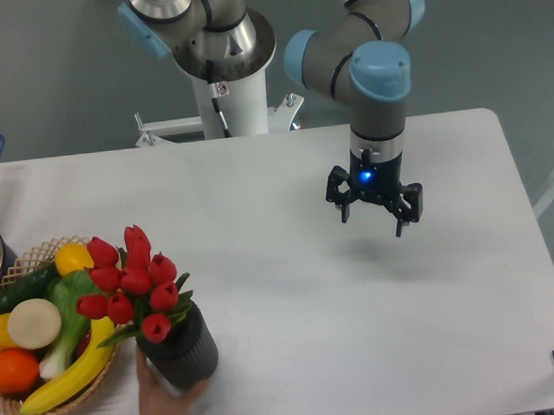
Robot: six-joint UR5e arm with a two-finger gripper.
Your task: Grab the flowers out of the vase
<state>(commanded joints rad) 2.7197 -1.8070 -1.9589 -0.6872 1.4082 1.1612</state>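
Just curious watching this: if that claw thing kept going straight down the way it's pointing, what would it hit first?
Most likely the bare white table. The gripper points straight down over empty tabletop, well right of the flowers and vase; its fingers are clear of the table.

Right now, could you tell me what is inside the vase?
The flowers stand in the vase: red tulip buds and green leaves show above its mouth. The stems below the rim are hidden by the dark wall, as is anything else inside.
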